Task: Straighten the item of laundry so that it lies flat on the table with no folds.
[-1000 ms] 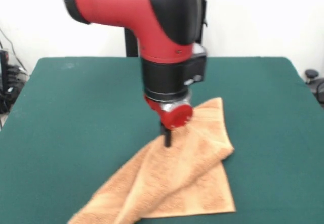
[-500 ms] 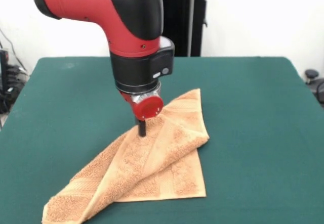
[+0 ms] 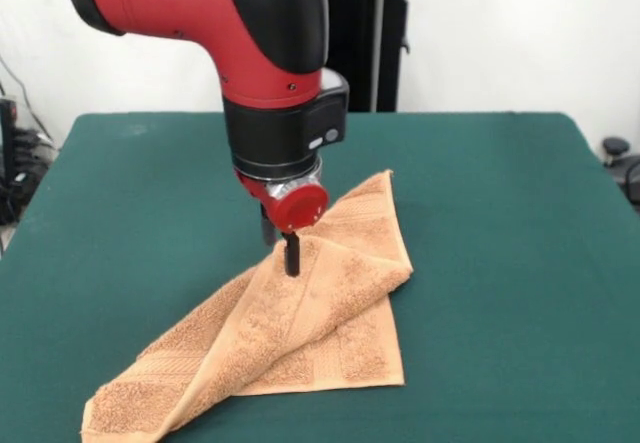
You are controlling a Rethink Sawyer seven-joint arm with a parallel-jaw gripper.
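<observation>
Lying folded under the fingers, the towel bunches upward.

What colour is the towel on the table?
Orange-tan, a peach shade; the towel shows best in the front view.

We see a bulky arm with a glossy red shell, rounded like a bent elbow, and a smooth black cover wrapping its upper right side. A small dark screw head dots the red shell low on its right. Below sits a black wrist block with squared edges, carrying a small pale oval button and a pale mark on its right face. Under it runs a thin silver ring, then a red round cap speckled with tiny pale dots. A short black gripper stub hangs from it. Behind stands the black pedestal with a curved black handle on top.
</observation>
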